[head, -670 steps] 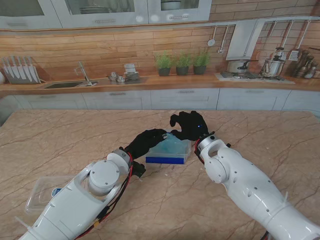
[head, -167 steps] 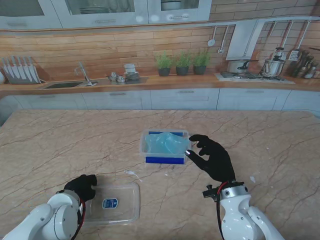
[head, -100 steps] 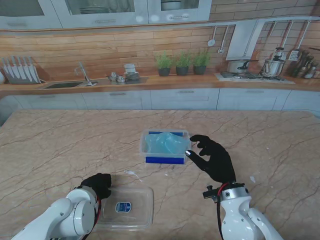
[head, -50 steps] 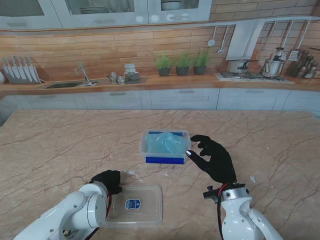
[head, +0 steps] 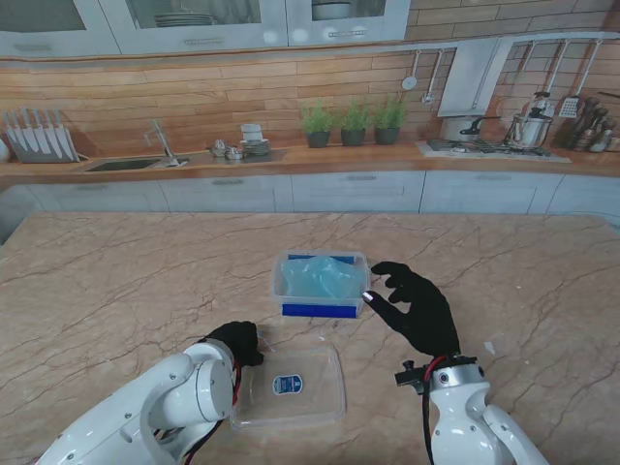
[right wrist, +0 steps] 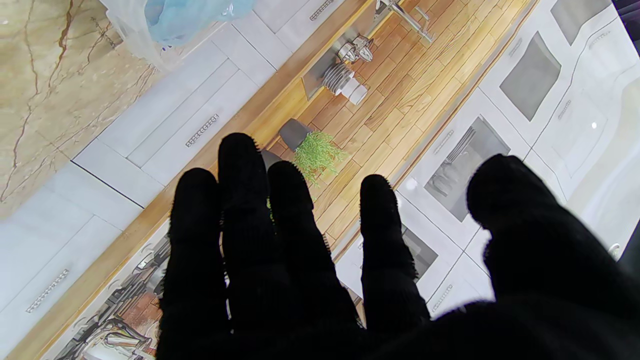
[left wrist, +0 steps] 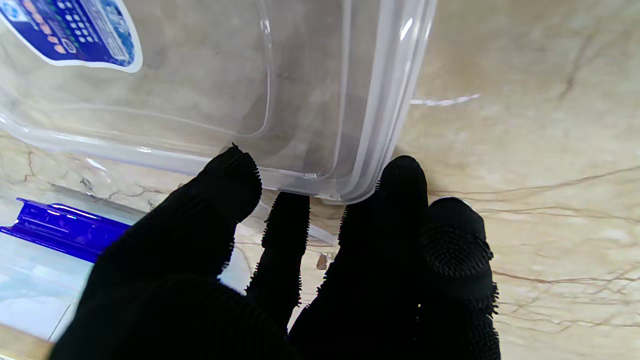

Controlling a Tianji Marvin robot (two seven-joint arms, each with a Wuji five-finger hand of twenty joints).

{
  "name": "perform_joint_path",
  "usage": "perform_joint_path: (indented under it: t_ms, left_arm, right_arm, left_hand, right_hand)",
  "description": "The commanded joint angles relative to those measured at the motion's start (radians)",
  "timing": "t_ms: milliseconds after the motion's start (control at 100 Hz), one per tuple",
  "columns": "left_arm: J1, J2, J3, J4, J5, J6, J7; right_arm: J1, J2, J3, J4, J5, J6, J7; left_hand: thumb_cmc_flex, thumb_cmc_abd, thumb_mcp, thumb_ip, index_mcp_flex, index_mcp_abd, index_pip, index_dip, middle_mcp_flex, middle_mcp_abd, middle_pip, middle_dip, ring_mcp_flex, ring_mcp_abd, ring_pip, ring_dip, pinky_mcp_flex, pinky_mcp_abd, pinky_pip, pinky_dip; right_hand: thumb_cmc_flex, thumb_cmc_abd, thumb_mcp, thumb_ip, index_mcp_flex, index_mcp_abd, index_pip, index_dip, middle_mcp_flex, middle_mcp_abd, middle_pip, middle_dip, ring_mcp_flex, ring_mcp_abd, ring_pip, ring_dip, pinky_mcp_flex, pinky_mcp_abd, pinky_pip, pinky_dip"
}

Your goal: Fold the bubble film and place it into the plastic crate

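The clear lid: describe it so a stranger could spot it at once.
On the marble table, look nearer to me than the crate of blue film. The lid lies flat at the left hand. It alone is clear, shallow and carries a small blue sticker.

One crate (head: pixel 320 281), one film (head: pixel 317 276), one lid (head: pixel 291 386), two hands.

Kitchen, sink (head: pixel 131 164), stove (head: pixel 475 146) (w/ pots)

The stand camera looks down from high behind over the whole table (head: pixel 116 281). The left wrist camera sits close above the clear lid (left wrist: pixel 210 95); both show it.
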Motion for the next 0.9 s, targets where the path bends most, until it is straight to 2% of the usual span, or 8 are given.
perform_joint_path:
  t_ms: [0,190,460,680,890]
  left_arm:
    - [0.004,-0.014,0.02,0.027,0.002,0.008,-0.018]
    - [-0.042,-0.024,0.061,0.054,-0.049,0.034,-0.005]
    - [-0.083,-0.043,0.099,0.08,-0.101,0.041,0.019]
    - [-0.127,-0.068,0.127,0.116,-0.154,0.054,0.052]
    - [-0.144,-0.08,0.14,0.128,-0.174,0.048,0.064]
  right_arm:
    - [-0.009,-0.006,0.0,-0.009,0.004,-0.004,-0.003]
    - [-0.01,-0.007,-0.001,-0.012,0.011,0.002,-0.004]
    - [-0.012,-0.007,0.003,-0.012,0.015,-0.001,-0.003]
    - [-0.011,-0.007,0.003,-0.012,0.021,0.003,0.001]
    - [-0.009,-0.008,0.005,-0.008,0.025,0.003,0.003]
  left_hand:
    - [0.038,-0.034,-0.002,0.001,0.01,-0.015,0.045,0.007,-0.004,-0.072,-0.122,-0.08,0.016,0.024,0.011,-0.007,0.017,-0.014,0.07,0.003]
    - [0.042,-0.027,-0.011,0.003,0.013,-0.013,0.047,0.007,-0.004,-0.069,-0.122,-0.079,0.014,0.027,0.01,-0.009,0.014,-0.012,0.069,0.001]
    - [0.044,-0.018,-0.025,0.005,0.013,-0.013,0.043,0.005,-0.004,-0.068,-0.124,-0.079,0.012,0.031,0.007,-0.013,0.011,-0.006,0.065,0.0]
    - [0.047,-0.013,-0.032,0.006,0.018,-0.009,0.044,0.007,-0.002,-0.065,-0.124,-0.078,0.012,0.034,0.006,-0.015,0.01,-0.003,0.064,0.0]
    - [0.042,-0.005,-0.045,0.005,0.017,-0.008,0.04,0.006,-0.005,-0.063,-0.127,-0.079,0.01,0.038,0.004,-0.017,0.008,0.0,0.063,0.0]
  right_hand:
    - [0.005,0.066,-0.018,0.035,0.014,0.006,-0.019,0.003,-0.009,0.005,0.007,0.002,-0.018,0.017,0.017,0.01,-0.016,-0.005,-0.016,0.023]
    - [0.004,0.067,-0.018,0.034,0.014,0.007,-0.019,0.004,-0.01,0.004,0.007,0.002,-0.019,0.018,0.018,0.011,-0.016,-0.005,-0.016,0.023]
    - [0.004,0.067,-0.018,0.035,0.016,0.007,-0.019,0.004,-0.01,0.005,0.008,0.002,-0.017,0.018,0.018,0.011,-0.017,-0.005,-0.016,0.023]
    - [0.004,0.068,-0.019,0.035,0.016,0.008,-0.019,0.004,-0.011,0.005,0.008,0.002,-0.018,0.018,0.018,0.011,-0.017,-0.006,-0.015,0.023]
    - [0.005,0.068,-0.019,0.035,0.013,0.008,-0.019,0.005,-0.012,0.005,0.008,0.002,-0.018,0.018,0.019,0.011,-0.017,-0.007,-0.015,0.023]
